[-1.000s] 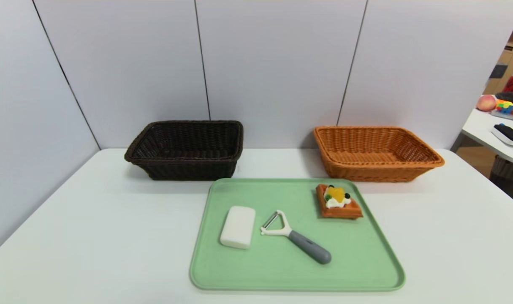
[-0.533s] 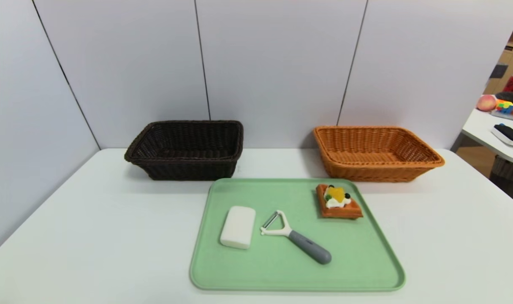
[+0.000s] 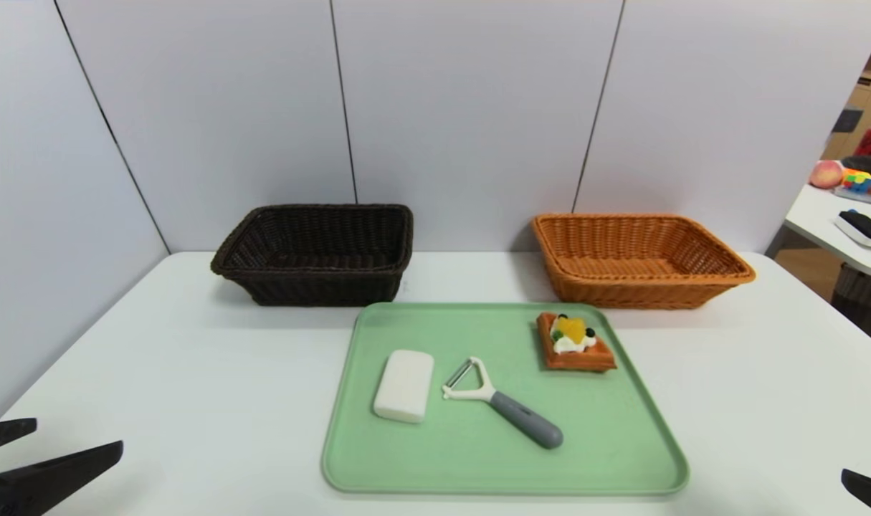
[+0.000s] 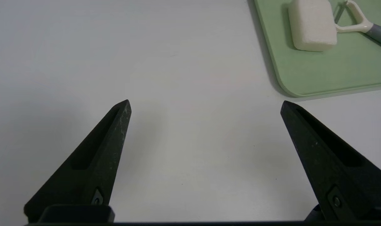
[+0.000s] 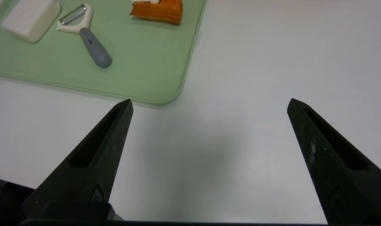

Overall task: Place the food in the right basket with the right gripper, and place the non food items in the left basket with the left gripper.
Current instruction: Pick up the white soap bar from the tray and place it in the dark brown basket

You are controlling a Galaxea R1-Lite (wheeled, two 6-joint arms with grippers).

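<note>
A: What rests on the bench [image 3: 155, 373]?
B: At the back, the dark left basket [image 3: 317, 254] and the orange right basket [image 3: 639, 259]; in front, a green tray [image 3: 621, 444] carrying soap bar [image 3: 404, 385], peeler [image 3: 503, 403] and waffle [image 3: 573, 342].

A: And the hands?
B: Left hand [image 3: 44, 448] and right hand [image 5: 209, 103] hang spread wide and empty above bare bench at the near corners.

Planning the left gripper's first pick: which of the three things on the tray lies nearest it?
The white bar, at the tray's left side; the peeler and the waffle lie farther right.
</note>
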